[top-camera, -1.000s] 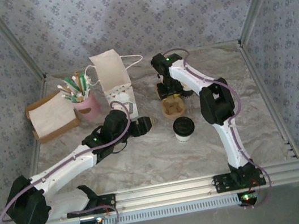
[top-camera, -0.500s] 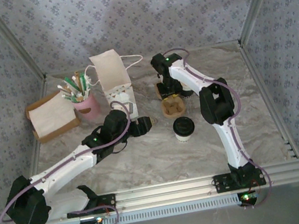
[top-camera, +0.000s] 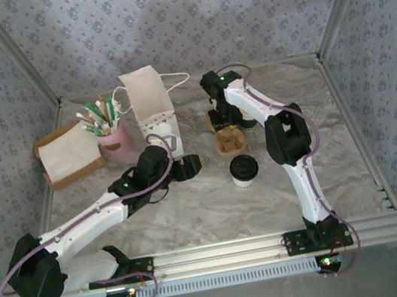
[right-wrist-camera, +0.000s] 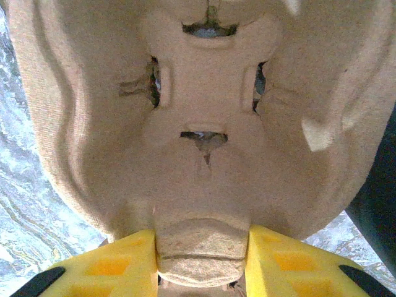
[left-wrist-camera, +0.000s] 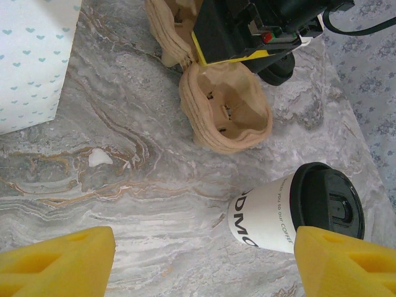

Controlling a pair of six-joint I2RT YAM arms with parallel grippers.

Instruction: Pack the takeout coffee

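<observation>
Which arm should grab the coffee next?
Left. The left gripper is open, and the coffee stands free just ahead of it. The right gripper is closed on the carrier, so it is busy.

Right pincer [right-wrist-camera: 201,250]: fingers [right-wrist-camera: 117,269] yellow, matt, foam-like. Between them, cup carrier [right-wrist-camera: 204,154]: tan moulded pulp, matt, fibrous, rough.
Left pincer [left-wrist-camera: 201,253]: same yellow matt fingers. Beside its right finger: takeout coffee [left-wrist-camera: 266,216], smooth white paper wall; lid [left-wrist-camera: 328,201] black plastic, faint sheen.
Table [left-wrist-camera: 124,154] under it: marble-look, smooth, low gloss.
Bag [left-wrist-camera: 31,62], far left of it: matt white paper.
</observation>
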